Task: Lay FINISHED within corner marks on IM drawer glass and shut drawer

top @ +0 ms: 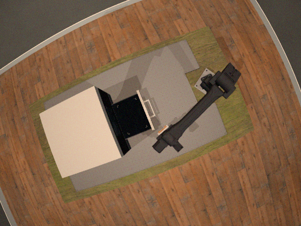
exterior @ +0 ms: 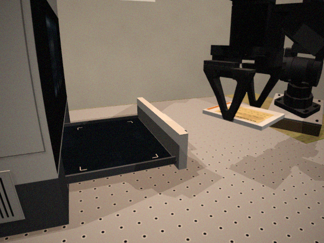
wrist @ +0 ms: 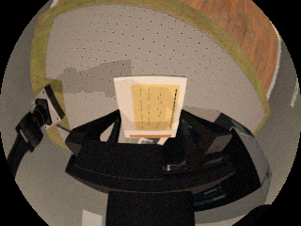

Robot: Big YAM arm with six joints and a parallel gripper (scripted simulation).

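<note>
The gripper [exterior: 239,112] grips the flat cassette [exterior: 261,116] by its long sides and holds it level in the air, above the counter's [exterior: 209,204] middle, far from the arm's base [exterior: 311,111].

The top view shows only the cassette's orange end [top: 162,130], just beside the open drawer's [exterior: 115,146] front. The side view shows four corner marks on the drawer's dark glass. The white box [top: 77,131] sits toward the counter's left edge.

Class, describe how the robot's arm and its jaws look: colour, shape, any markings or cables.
The arm is matt black, one long boxy link between chunky round joints, bolted to a pale square base plate. The gripper has black, V-shaped, tapering jaws on a flat crossbar. No markings or cables are visible.
</note>
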